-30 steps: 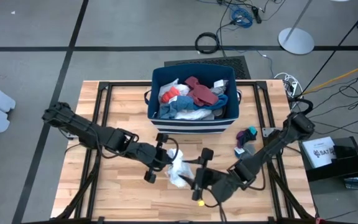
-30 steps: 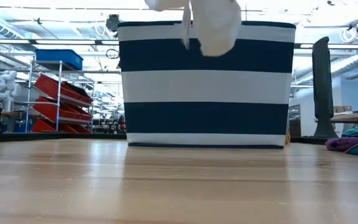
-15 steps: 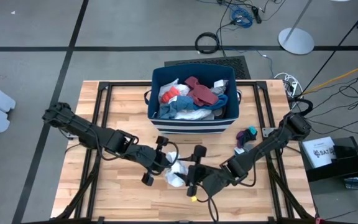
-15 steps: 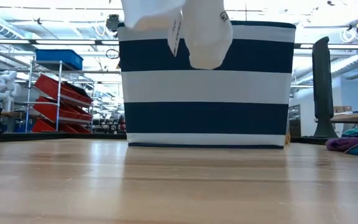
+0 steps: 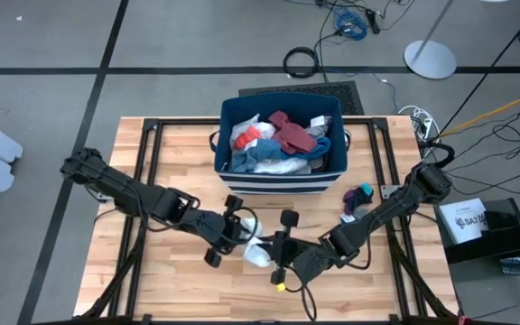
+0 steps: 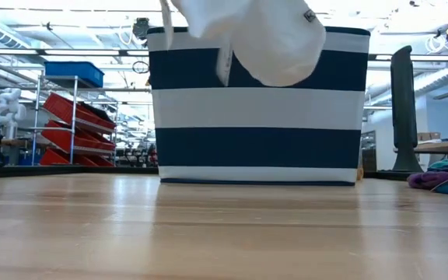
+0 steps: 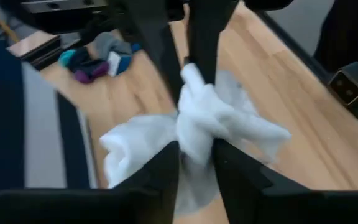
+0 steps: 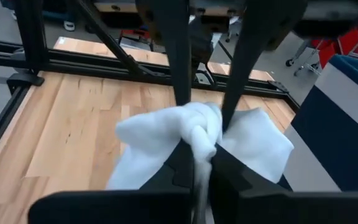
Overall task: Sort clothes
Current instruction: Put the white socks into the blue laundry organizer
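A white garment [image 5: 258, 252] hangs bunched above the table's near middle, between my two grippers; the low view shows the white garment [image 6: 264, 39] clear of the wood. My right gripper [image 8: 202, 163] is shut on it from the right. My left gripper [image 7: 196, 169] meets it from the left, its fingers a little apart with the cloth [image 7: 204, 121] between them. More clothes [image 5: 278, 143] fill the navy striped bin [image 5: 283, 184] at the far middle. Small socks [image 5: 357, 199] lie in a pile on the table's right. My right gripper pinches the garment's bunched middle [image 8: 201, 144] between its two fingers, coming level from the table's right and near side. The garment is lifted clear, and loose cloth spreads to both sides of the hold. My left gripper's fingers [image 7: 166, 171] flank the same bunch from the table's left; whether they press on it I cannot tell.
The striped bin [image 6: 259, 117] stands just beyond the grippers. Black frame rails [image 5: 147, 181] run along the table's sides. Bare wood lies at the near left [image 5: 161, 280] and under the garment.
My right gripper has shifted only slightly, staying beside the garment and my left gripper. The garment has stayed lifted clear; it is now more bunched, and its hanging part is wider and rounder than before.
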Available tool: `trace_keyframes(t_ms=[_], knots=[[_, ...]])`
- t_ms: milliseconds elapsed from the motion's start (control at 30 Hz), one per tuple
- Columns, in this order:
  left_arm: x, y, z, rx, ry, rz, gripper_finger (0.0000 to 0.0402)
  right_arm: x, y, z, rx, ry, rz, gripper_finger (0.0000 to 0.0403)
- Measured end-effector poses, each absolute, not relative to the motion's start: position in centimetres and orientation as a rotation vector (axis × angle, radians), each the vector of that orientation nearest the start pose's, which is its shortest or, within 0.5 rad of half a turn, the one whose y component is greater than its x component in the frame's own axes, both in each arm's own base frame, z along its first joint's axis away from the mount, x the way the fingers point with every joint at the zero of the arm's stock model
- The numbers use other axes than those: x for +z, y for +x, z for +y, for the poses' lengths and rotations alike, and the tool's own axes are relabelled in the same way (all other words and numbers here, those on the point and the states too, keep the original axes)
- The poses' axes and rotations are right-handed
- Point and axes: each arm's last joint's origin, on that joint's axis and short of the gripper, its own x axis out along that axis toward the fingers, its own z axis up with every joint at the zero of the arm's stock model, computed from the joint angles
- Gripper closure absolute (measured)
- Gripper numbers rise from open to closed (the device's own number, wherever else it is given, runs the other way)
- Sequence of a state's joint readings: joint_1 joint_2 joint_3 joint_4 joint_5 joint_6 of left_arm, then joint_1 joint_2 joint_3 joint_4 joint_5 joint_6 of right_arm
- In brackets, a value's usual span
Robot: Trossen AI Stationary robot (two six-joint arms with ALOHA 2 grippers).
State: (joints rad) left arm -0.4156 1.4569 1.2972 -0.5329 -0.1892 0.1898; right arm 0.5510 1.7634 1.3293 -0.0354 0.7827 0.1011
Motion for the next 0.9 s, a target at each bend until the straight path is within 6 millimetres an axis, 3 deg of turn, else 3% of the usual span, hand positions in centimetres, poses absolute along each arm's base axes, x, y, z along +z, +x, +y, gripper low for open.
trace_keyframes(t_ms=[167, 333, 500, 600, 733, 900], knots=[[34.1, 27.2, -10.8, -0.223, 0.402, 0.645, 0.0263, 27.4, 35.0, 18.7, -0.258, -0.188, 0.356, 0.0393], [36.2, 23.9, -8.8, -0.186, 0.355, 0.66, 0.0259, 27.5, 35.3, 18.2, -0.269, -0.196, 0.359, 0.0397], [36.9, 20.7, -7.1, -0.129, 0.277, 0.704, 0.0258, 27.6, 35.6, 17.5, -0.288, -0.213, 0.357, 0.0397], [35.3, 18.9, -6.4, -0.084, 0.232, 0.683, 0.0258, 28.0, 35.9, 17.1, -0.294, -0.24, 0.354, 0.0397], [31.5, 17.2, -5.7, -0.043, 0.139, 0.605, 0.0258, 30.0, 36.4, 16.8, -0.313, -0.309, 0.325, 0.0397], [27.6, 17.0, -5.6, -0.042, 0.005, 0.348, 0.0258, 35.8, 36.0, 16.1, -0.45, -0.491, 0.254, 0.0398]])
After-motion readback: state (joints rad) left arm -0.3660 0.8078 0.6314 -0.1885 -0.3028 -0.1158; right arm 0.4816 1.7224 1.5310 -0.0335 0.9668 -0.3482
